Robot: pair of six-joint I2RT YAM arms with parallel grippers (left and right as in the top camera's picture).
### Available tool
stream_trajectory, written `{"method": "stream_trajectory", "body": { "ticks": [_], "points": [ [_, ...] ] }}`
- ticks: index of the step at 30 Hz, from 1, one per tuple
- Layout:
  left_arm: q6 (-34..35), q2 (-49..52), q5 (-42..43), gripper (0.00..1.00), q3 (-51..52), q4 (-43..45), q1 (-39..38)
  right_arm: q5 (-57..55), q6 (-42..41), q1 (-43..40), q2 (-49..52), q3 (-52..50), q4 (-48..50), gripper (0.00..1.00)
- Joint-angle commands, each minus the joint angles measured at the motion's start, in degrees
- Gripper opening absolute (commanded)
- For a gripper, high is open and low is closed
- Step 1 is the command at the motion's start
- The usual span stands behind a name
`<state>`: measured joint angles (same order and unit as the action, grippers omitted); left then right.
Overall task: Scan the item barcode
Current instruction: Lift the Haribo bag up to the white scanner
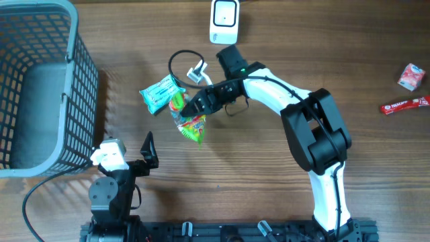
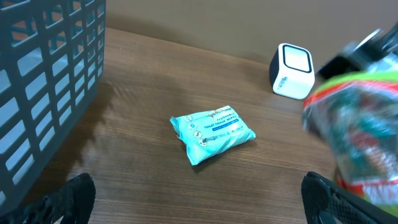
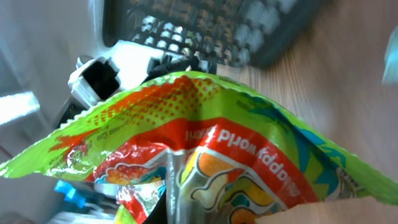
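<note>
A colourful snack bag [image 1: 191, 124], green, red and orange, hangs pinched at its top by my right gripper [image 1: 195, 105], which is shut on it. In the right wrist view the bag [image 3: 217, 149] fills the frame and hides the fingers. No barcode shows on it. The white barcode scanner [image 1: 224, 20] stands at the back of the table, beyond the bag; the left wrist view shows the scanner [image 2: 292, 71] too. My left gripper [image 1: 146, 152] stays near the front, open and empty, fingers wide apart [image 2: 199, 199]. The bag [image 2: 357, 130] is a blur at that view's right edge.
A teal wipes pack [image 1: 160, 93] lies just left of the bag. A grey plastic basket [image 1: 40, 87] fills the left side. A black cable loop [image 1: 181, 67] hangs from my right arm. A red box [image 1: 411, 76] and a red bar [image 1: 405, 105] sit far right.
</note>
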<state>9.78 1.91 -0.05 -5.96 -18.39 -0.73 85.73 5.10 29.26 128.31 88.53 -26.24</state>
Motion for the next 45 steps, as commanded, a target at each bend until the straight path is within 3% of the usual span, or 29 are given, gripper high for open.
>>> {"method": "stream_trajectory", "body": {
  "ticks": [1, 5, 8, 11, 13, 28, 37, 40, 43, 45],
  "points": [
    [0.11, -0.31, 0.66, 1.0, 0.28, 0.13, 0.22, 7.1, 15.93, 0.59, -0.15, 0.61, 13.33, 0.04],
    [0.11, -0.28, 0.66, 1.0, 0.28, 0.13, 0.22, 7.1, 14.71, 0.94, -0.15, 0.63, 46.77, 0.04],
    [0.11, -0.28, 0.66, 1.0, 0.28, 0.13, 0.22, 7.02, 6.45, 0.94, -0.15, 0.63, 73.7, 0.04],
    [0.11, -0.28, 0.66, 1.0, 0.28, 0.13, 0.22, 3.76, -7.72, 0.94, -0.17, 0.63, 104.87, 0.04],
    [0.11, -0.28, 0.66, 1.0, 0.28, 0.13, 0.22, 2.03, -11.87, 0.87, -0.15, 0.63, 120.28, 0.04],
    [0.11, -0.28, 0.66, 1.0, 0.28, 0.13, 0.22, -0.94, 17.25, 0.76, -0.5, 0.74, 118.79, 0.04],
    [0.11, -0.28, 0.66, 1.0, 0.28, 0.13, 0.22, -0.5, 18.99, -0.37, -0.5, 0.72, 112.26, 0.04],
    [0.11, -0.28, 0.66, 1.0, 0.28, 0.13, 0.22, 0.39, 16.37, -1.01, -0.5, 0.72, 100.76, 0.04],
    [0.11, -0.28, 0.66, 1.0, 0.28, 0.13, 0.22, -2.08, 2.47, -1.53, -0.5, 0.72, 67.65, 0.04],
    [0.11, -0.28, 0.66, 1.0, 0.28, 0.13, 0.22, -5.86, -6.54, -1.88, -0.5, 0.72, 51.8, 0.04]
  ]
}}
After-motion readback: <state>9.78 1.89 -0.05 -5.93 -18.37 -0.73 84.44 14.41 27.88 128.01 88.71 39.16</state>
